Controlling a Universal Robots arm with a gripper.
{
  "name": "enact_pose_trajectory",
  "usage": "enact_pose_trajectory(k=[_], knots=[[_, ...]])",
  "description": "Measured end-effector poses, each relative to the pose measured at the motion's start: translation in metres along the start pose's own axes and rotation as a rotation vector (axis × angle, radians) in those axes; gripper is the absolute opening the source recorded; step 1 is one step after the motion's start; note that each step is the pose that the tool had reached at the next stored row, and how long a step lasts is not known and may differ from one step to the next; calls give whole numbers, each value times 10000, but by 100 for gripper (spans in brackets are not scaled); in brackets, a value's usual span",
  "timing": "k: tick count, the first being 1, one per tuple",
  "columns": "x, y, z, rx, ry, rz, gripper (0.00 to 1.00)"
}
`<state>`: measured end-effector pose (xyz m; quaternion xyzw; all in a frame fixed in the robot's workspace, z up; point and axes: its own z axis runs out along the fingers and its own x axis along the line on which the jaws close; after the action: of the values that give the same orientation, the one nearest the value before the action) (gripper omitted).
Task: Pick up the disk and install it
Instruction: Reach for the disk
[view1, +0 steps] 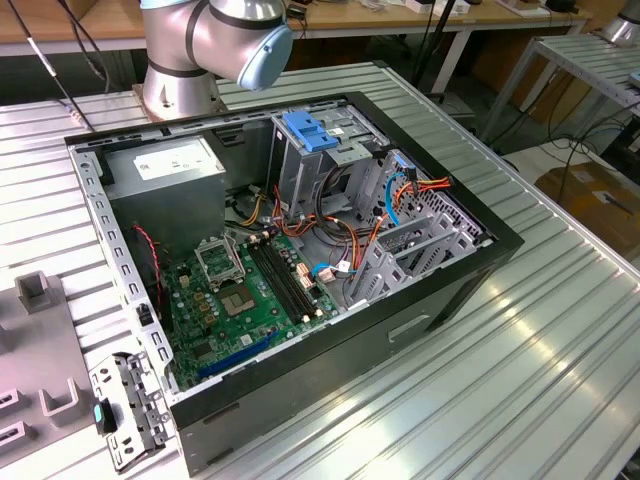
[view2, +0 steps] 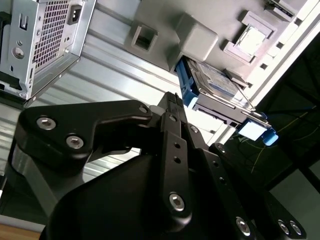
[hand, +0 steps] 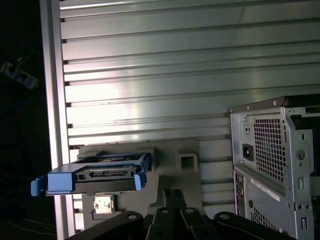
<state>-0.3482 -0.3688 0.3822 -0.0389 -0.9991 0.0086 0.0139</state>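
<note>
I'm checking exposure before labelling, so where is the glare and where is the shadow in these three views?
Exterior view: daylight sheen on the ribbed table, the computer case darker inside. First wrist view: a bright glare band across the table, the disk in dimmer light. Second wrist view: a washed-out patch on the table beside the disk.

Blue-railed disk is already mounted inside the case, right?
Not right. The disk has blue rails, but it is not in the case. It sits on the grey fixture on the table, beside the case, as the first wrist view shows.
</note>
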Motion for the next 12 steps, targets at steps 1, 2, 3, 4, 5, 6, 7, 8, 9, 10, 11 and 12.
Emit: enact_pose_trajectory(k=[1,2,3,4,5,6,7,8,9,10,11,12], knots=[[11,-1,0,1,0,-1,11],[28,-2,0,0,0,0,11],[41,-3,1,0,0,0,11],[60,-5,2,0,0,0,11],[72,-6,2,0,0,-1,11],[87,-7,2,1,1,0,11],[100,-8,3,0,0,0,11],[112,-8,3,1,1,-1,11],[126,-9,3,1,1,-1,11],[146,-11,4,1,1,-1,11],[161,-12,4,0,0,-1,11],[192,-14,6,0,0,-1,11]])
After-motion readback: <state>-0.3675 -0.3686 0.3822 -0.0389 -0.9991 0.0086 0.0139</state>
